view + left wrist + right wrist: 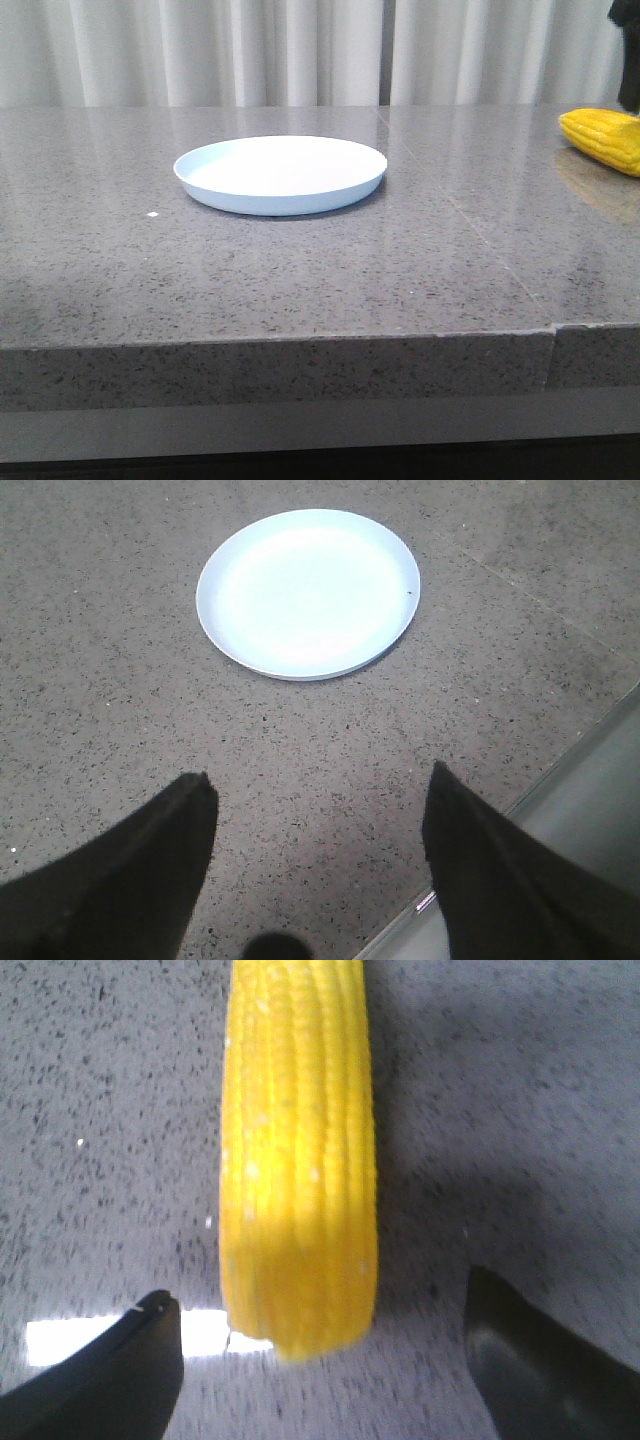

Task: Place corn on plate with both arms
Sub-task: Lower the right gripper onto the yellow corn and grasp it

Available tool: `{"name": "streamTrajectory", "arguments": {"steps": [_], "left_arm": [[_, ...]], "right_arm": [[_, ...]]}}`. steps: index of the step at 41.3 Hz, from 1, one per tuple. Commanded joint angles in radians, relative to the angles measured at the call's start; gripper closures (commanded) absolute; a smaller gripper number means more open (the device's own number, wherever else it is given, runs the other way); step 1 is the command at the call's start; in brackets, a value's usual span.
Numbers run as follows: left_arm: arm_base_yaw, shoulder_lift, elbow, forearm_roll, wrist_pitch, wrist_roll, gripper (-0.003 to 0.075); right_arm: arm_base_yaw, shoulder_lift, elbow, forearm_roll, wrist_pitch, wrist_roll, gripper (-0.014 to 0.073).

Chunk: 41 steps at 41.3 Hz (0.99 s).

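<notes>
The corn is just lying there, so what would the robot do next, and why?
Probably lower the right gripper and close on the corn. Its fingers are open on either side of the cob, not touching it, and the plate is empty.

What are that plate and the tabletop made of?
The plate looks like smooth, matte plastic, maybe melamine: thin, uniformly pale blue-white, no gloss. The tabletop looks like polished speckled grey stone or quartz composite: it reflects faintly, and a seam shows.

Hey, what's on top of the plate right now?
Nothing: the plate is bare in the front and left wrist views. The corn lies apart on the table, and nothing hides the plate's surface.
</notes>
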Motion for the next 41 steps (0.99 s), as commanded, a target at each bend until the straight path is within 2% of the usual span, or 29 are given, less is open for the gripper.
{"name": "streamTrajectory", "arguments": {"steps": [1,10,17,20,24,27,34,41], "left_arm": [[-0.009,-0.005,-0.028,-0.009,-0.068,-0.010,0.0280],[-0.009,-0.005,-0.028,-0.009,-0.068,-0.010,0.0280],[-0.009,-0.005,-0.028,-0.009,-0.068,-0.010,0.0280],[-0.009,-0.005,-0.028,-0.009,-0.068,-0.010,0.0280],[-0.009,-0.005,-0.028,-0.009,-0.068,-0.010,0.0280],[-0.009,-0.005,-0.028,-0.009,-0.068,-0.010,0.0280],[-0.009,-0.005,-0.026,-0.009,-0.068,-0.010,0.0280],[-0.009,-0.005,-0.026,-0.009,-0.068,-0.010,0.0280]], "right_arm": [[-0.001,-0.003,-0.050,0.027,-0.087,-0.020,-0.0009],[0.002,0.062,-0.066,0.037,-0.210,-0.020,-0.0009],[0.003,0.086,-0.066,0.038,-0.236,-0.023,0.0016],[0.003,0.093,-0.066,0.038,-0.223,-0.029,0.0106],[0.003,0.095,-0.066,0.050,-0.209,-0.030,0.0278],[0.003,0.095,-0.066,0.058,-0.209,-0.030,0.0357],[0.017,0.063,-0.066,0.063,-0.189,-0.031,0.0354],[0.103,-0.023,-0.066,0.063,-0.163,-0.041,0.0354]]}}
